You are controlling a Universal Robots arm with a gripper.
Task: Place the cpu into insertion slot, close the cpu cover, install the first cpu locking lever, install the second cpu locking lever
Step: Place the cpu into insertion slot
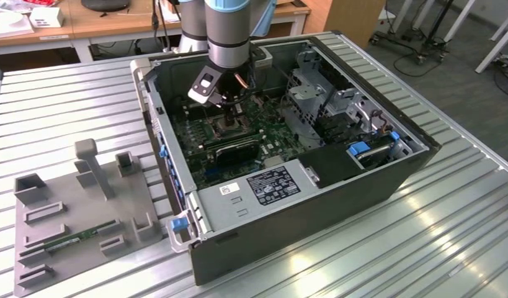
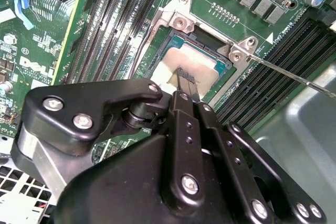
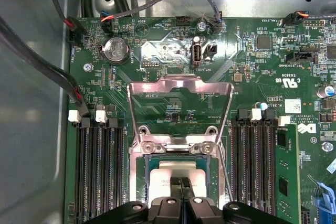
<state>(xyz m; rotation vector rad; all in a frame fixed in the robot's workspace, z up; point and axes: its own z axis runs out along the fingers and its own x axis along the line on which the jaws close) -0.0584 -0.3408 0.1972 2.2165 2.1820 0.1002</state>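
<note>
The cpu [image 2: 203, 60] lies flat in its socket on the motherboard, pale silvery face up, and it also shows in the first wrist view [image 3: 167, 169]. My gripper [image 2: 186, 81] stands over it with its fingers shut together, tips on or just above the chip's face. The first wrist view shows the gripper [image 3: 181, 183] from behind. The cpu cover [image 3: 181, 84] is swung open and lies back beyond its hinge. A thin wire locking lever [image 2: 294, 75] sticks out free beside the socket. In the exterior view the gripper [image 1: 229, 118] reaches down inside the open computer case [image 1: 320, 205].
Black memory slots [image 3: 100, 171] flank the socket on both sides. Cables [image 3: 47, 72] run along the case wall. A drive cage [image 1: 320, 93] and a power supply [image 1: 266, 183] crowd the case. A grey fixture tray [image 1: 80, 217] with a green memory stick [image 1: 75, 239] sits at the exterior view's left.
</note>
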